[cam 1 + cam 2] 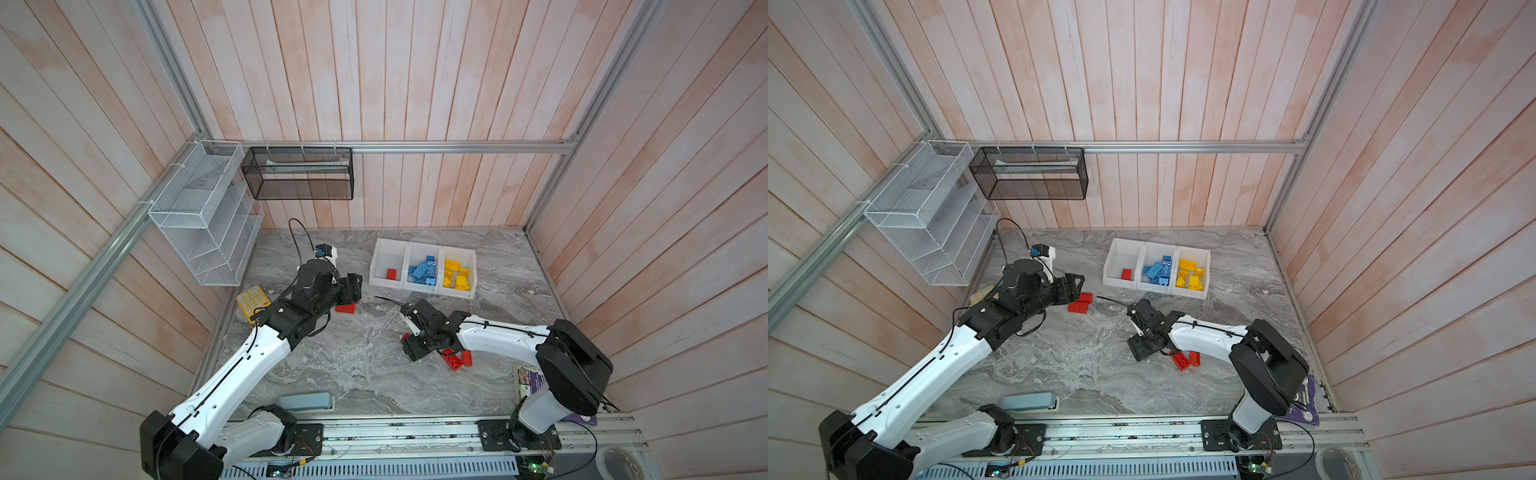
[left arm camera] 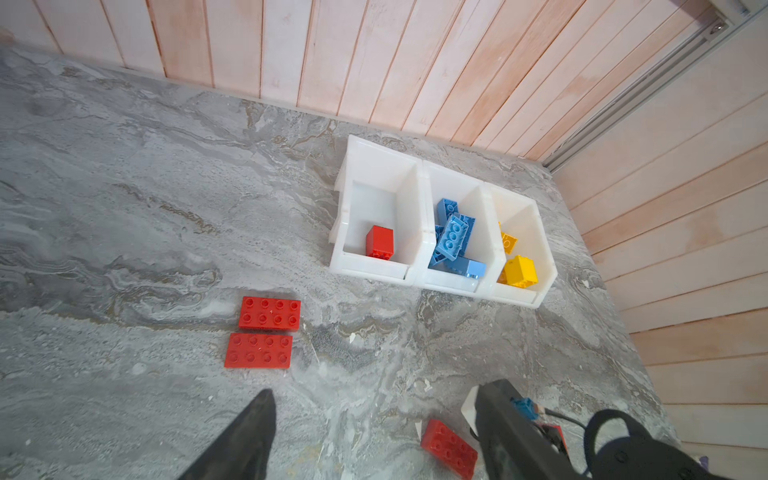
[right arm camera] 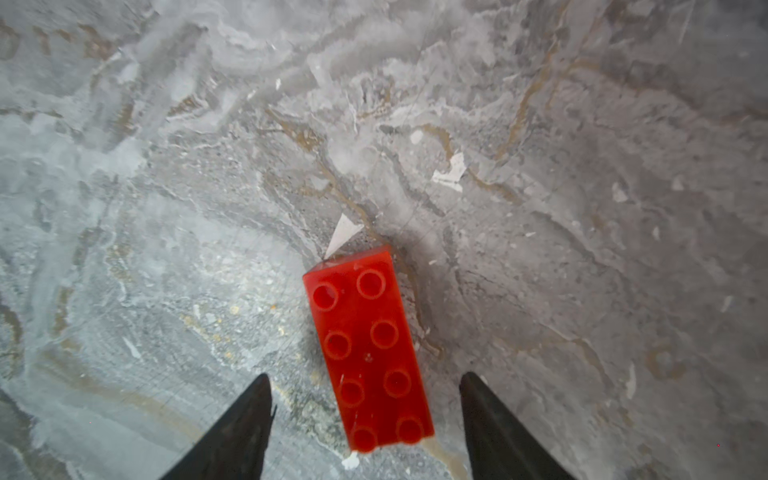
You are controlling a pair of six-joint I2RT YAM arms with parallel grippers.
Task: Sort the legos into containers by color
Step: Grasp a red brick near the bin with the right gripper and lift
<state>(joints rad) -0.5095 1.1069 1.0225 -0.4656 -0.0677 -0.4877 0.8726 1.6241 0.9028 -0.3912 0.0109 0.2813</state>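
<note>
Only red bricks (image 2: 269,313) lie loose on the table (image 1: 353,365). The right gripper (image 3: 365,376), jaws spread, straddles a red brick (image 3: 368,353) near the middle of the table without gripping. Next it must lower, pinch and carry it to the left bin (image 1: 388,253). The left gripper (image 2: 374,390) is spread, empty.

Whitewashed pink plank walls (image 1: 415,83) carry a horizontal aluminium rail (image 1: 457,146). A black mesh basket (image 1: 299,174) hangs from the rail's left end. A white wire-mesh rack (image 1: 199,216) is mounted left of the rail. A grey marbled tabletop (image 1: 353,365) lies below the rail.
</note>
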